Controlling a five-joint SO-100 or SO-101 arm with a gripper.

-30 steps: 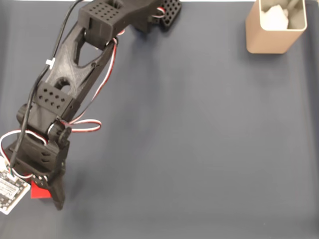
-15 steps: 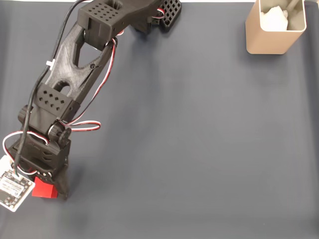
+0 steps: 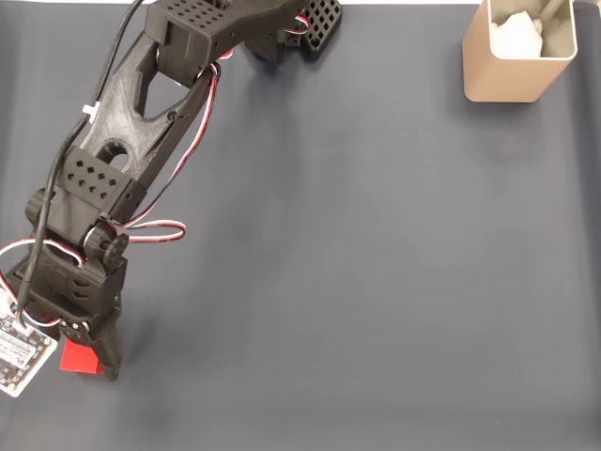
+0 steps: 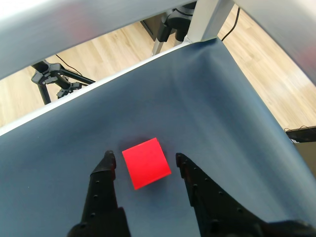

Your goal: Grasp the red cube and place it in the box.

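Observation:
The red cube (image 3: 79, 358) lies on the dark mat near the bottom left corner in the fixed view, partly covered by the arm's wrist. My gripper (image 3: 90, 365) hangs over it there. In the wrist view the red cube (image 4: 146, 163) sits flat between the two black fingers of my gripper (image 4: 144, 160), which is open, with a narrow gap on each side of the cube. The box (image 3: 519, 53), tall and beige with a grey inside, stands at the far top right of the fixed view, a long way from the cube.
A white circuit board (image 3: 19, 349) with red and white wires hangs off the wrist just left of the cube. The black perforated base (image 3: 317, 23) sits at the top edge. Something white lies inside the box. The mat's edge (image 4: 98, 79) runs well beyond the cube.
The wrist has shifted slightly left and up. The cube has stayed on the mat between the fingers, and slightly less of it shows than a moment ago.

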